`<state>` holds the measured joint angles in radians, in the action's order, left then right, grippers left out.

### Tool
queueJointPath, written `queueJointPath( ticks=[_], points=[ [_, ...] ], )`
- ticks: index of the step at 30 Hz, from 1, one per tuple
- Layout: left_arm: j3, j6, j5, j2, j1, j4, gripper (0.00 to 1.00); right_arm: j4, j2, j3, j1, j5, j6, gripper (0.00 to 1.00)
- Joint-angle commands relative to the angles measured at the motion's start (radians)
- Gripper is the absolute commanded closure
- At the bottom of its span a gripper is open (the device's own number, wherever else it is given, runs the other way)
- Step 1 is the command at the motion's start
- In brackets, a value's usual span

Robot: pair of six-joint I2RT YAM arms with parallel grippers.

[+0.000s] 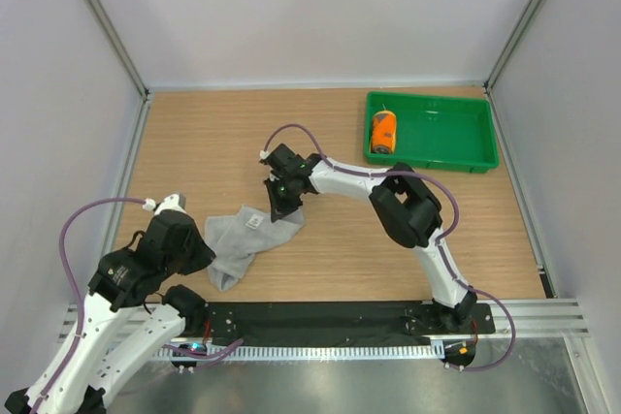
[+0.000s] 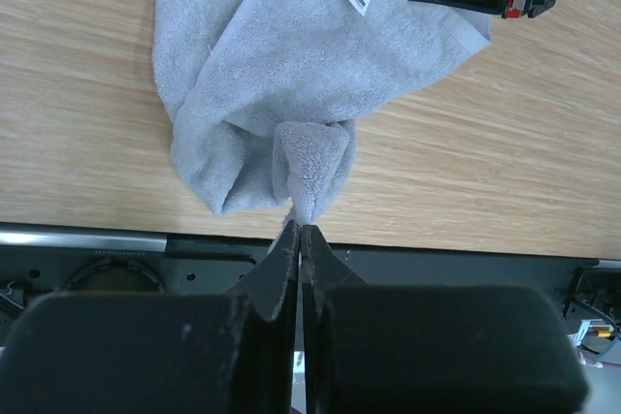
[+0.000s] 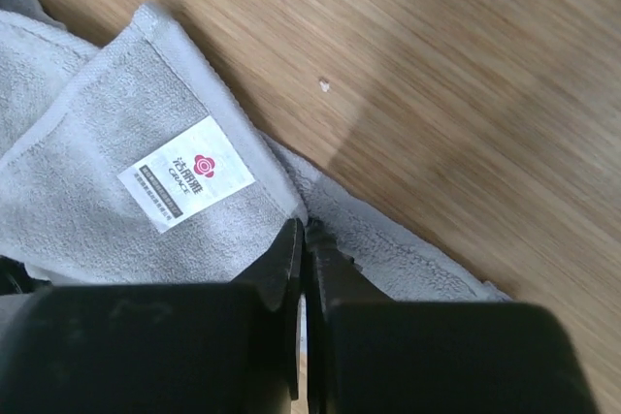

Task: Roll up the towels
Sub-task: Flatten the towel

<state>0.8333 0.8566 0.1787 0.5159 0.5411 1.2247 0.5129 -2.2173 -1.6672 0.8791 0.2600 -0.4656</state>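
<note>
**A:** What lies on the table (image 1: 330,133)?

**B:** A green tray (image 1: 485,157) sits at the far right. A grey towel (image 1: 243,239) lies crumpled and unrolled near the left front.

**A:** And the orange towel (image 1: 384,131)?

**B:** It is rolled up inside the tray. About half the job looks done, and the grey one remains.

**A:** The grippers?

**B:** The left gripper (image 2: 299,230) is pressed together, pinching the grey towel's near corner. The right gripper (image 3: 306,230) is closed on its far edge, beside a small white label (image 3: 186,174).
</note>
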Motion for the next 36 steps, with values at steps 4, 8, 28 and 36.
queueJointPath(
  ticks=[4, 8, 28, 36],
  points=[
    [0.035, -0.017, 0.002, 0.012, -0.001, -0.002, 1.0, 0.009, 0.126, 0.069, 0.0, -0.048, 0.008, 0.99],
    [0.122, -0.097, -0.011, 0.064, -0.001, -0.017, 1.0, 0.019, 0.313, 0.132, -0.032, -0.126, -0.001, 0.99],
    [0.332, -0.337, 0.059, 0.311, -0.001, -0.068, 1.0, 0.363, 1.238, 0.366, -0.173, -0.512, -0.057, 0.99],
    [0.452, -0.459, 0.128, 0.458, -0.006, -0.117, 1.0, 0.444, 1.174, 0.368, -0.181, -0.676, -0.097, 0.99]
  ],
)
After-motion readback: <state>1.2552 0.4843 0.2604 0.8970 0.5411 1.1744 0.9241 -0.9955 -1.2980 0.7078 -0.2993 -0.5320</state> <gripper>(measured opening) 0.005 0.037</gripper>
